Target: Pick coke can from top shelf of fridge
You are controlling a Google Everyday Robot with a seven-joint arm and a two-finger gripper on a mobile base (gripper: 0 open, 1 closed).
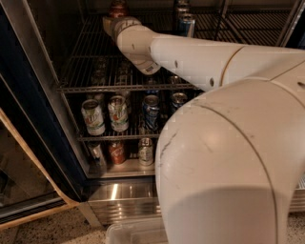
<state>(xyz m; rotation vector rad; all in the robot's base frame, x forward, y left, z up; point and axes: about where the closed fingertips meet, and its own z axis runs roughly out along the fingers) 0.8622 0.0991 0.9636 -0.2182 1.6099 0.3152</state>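
The coke can point(117, 8), red with a silver rim, stands at the back left of the top shelf point(88, 71), a grey wire rack inside the fridge point(33, 95). My white arm reaches in over this rack from the right. The gripper point(109, 22) is at the end of the arm, just in front of and below the can, mostly hidden behind the wrist. Whether it touches the can does not show.
A blue-and-silver can point(186, 23) stands further right on the top shelf. Green-and-white cans point(93, 116) and a blue can point(151, 110) fill the middle rack, with more cans point(117, 151) below. The open door point(21, 190) is at left. My arm's bulk blocks the right.
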